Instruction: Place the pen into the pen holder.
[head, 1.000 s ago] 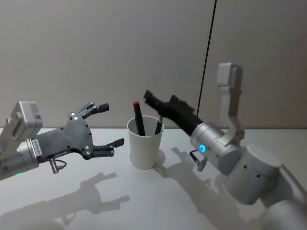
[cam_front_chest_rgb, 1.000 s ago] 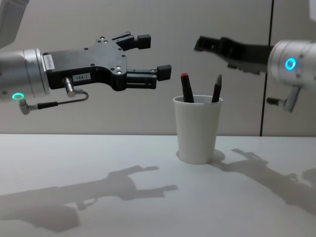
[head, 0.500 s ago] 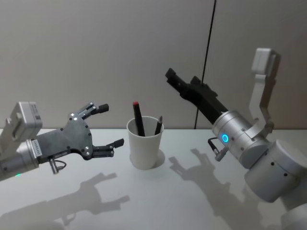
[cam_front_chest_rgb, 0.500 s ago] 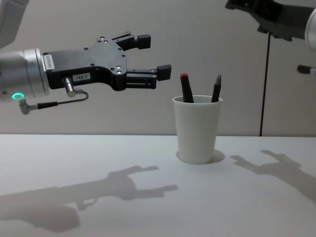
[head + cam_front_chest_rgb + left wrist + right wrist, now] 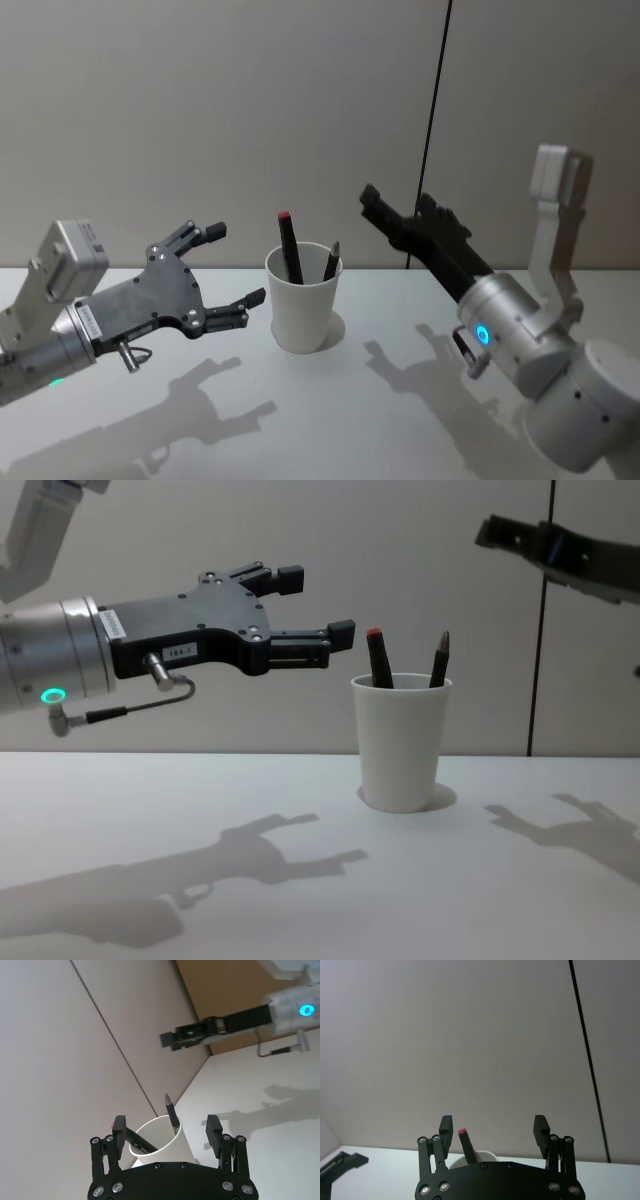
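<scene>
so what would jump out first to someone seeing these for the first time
The white pen holder stands mid-table with two pens upright in it, a red-tipped pen and a dark pen. The left pincer hovers open just to its left, and the right pincer hangs open, raised above the table on its right. Neither holds anything.

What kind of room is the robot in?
Probably a lab or test room: a bare white table, plain beige wall panels, and just one white paper cup holding two dark pens. The left gripper and right gripper hang beside it, jaws open.
</scene>
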Action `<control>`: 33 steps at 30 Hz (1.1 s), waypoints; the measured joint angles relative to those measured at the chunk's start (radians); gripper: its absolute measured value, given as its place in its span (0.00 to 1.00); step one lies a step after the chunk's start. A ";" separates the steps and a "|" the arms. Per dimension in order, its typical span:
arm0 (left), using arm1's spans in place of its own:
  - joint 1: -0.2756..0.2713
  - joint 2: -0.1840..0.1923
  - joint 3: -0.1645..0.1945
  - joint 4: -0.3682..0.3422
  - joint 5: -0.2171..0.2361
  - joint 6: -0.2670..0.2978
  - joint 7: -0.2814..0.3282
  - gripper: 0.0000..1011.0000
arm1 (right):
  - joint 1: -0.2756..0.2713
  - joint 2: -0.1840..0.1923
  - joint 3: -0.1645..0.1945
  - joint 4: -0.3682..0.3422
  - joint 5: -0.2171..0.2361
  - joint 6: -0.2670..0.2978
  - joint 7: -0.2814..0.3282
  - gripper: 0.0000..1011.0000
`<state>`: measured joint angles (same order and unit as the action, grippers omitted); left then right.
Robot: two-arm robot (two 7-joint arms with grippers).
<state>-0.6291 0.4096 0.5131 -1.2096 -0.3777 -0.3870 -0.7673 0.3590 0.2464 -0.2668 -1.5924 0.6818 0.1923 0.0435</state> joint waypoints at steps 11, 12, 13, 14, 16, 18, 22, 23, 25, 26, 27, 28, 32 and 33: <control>0.074 -0.005 -0.012 -0.079 0.034 0.077 0.143 0.99 | -0.105 0.026 0.012 -0.049 -0.112 -0.044 0.007 0.99; 0.085 -0.006 -0.013 -0.090 0.039 0.087 0.163 0.99 | -0.120 0.030 0.014 -0.055 -0.128 -0.050 0.008 0.99; 0.090 -0.006 -0.014 -0.096 0.041 0.093 0.174 0.99 | -0.134 0.033 0.015 -0.062 -0.142 -0.056 0.009 0.99; 0.101 -0.007 -0.016 -0.107 0.046 0.104 0.195 0.99 | -0.141 0.035 0.016 -0.065 -0.149 -0.059 0.009 0.99; 0.111 -0.008 -0.017 -0.119 0.051 0.115 0.214 0.99 | -0.156 0.039 0.018 -0.073 -0.167 -0.066 0.011 0.99; 0.126 -0.009 -0.019 -0.134 0.058 0.130 0.243 0.99 | -0.178 0.044 0.020 -0.083 -0.189 -0.075 0.012 0.99; 0.152 -0.011 -0.023 -0.162 0.069 0.156 0.292 0.99 | -0.215 0.053 0.024 -0.100 -0.228 -0.090 0.014 0.99; 0.162 -0.012 -0.025 -0.173 0.074 0.166 0.313 0.99 | -0.231 0.057 0.026 -0.108 -0.244 -0.097 0.015 0.99; 0.173 -0.013 -0.027 -0.184 0.078 0.177 0.333 0.99 | -0.245 0.061 0.027 -0.115 -0.260 -0.104 0.016 0.99; 0.178 -0.013 -0.028 -0.190 0.081 0.183 0.344 0.99 | -0.252 0.062 0.028 -0.119 -0.268 -0.107 0.016 0.99; 0.189 -0.014 -0.029 -0.201 0.085 0.194 0.364 0.99 | -0.269 0.066 0.030 -0.126 -0.284 -0.114 0.017 0.99; 0.193 -0.014 -0.030 -0.205 0.088 0.198 0.373 0.99 | -0.276 0.068 0.031 -0.129 -0.292 -0.117 0.017 0.99; 0.219 -0.016 -0.034 -0.233 0.099 0.225 0.424 0.99 | -0.312 0.077 0.034 -0.146 -0.329 -0.132 0.020 0.99; 0.225 -0.016 -0.035 -0.239 0.102 0.231 0.433 0.99 | -0.319 0.078 0.035 -0.149 -0.336 -0.135 0.020 0.99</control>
<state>-0.4043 0.3934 0.4784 -1.4486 -0.2762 -0.1564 -0.3343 0.0402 0.3247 -0.2316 -1.7414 0.3453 0.0574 0.0639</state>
